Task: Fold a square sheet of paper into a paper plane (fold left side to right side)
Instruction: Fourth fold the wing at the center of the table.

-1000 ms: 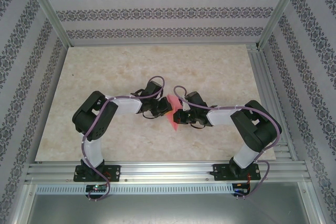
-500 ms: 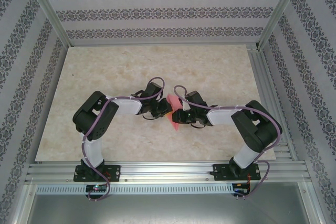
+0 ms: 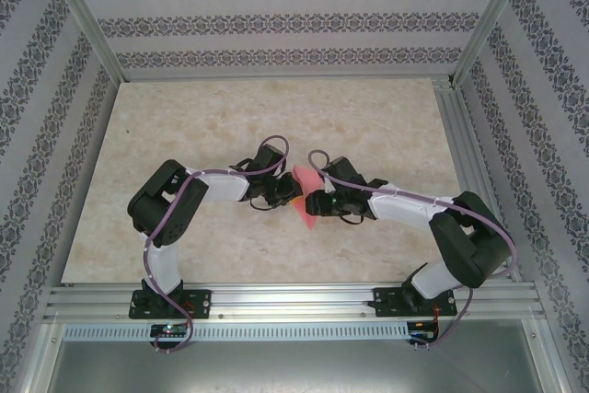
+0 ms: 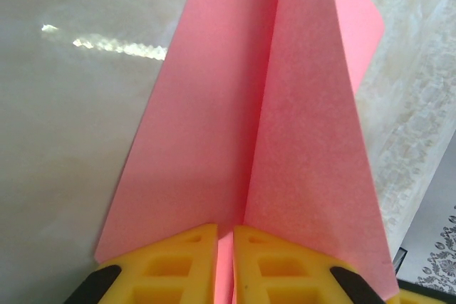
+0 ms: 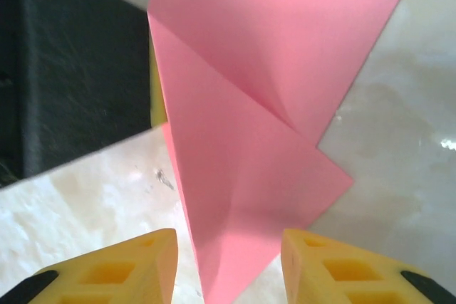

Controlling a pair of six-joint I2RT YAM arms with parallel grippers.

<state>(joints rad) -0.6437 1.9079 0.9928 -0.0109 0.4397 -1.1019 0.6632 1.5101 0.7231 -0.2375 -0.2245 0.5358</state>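
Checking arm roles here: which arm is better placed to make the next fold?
Probably the right: right gripper open around the tip of the pink paper sheet; left gripper shut on it, anchoring it.

- My gripper [image 5: 228, 241] has its jaws apart, with a yellow finger [image 5: 107, 270] on each side.
- The pink sheet of paper [image 5: 249, 105] points its narrow end down into the gap between them and touches neither.
- A diagonal crease crosses the sheet, and one flap overlaps another.
- The pale marble table [image 5: 399, 140] lies beneath.
- A black block [image 5: 71, 69] sits upper left, at the paper's edge.
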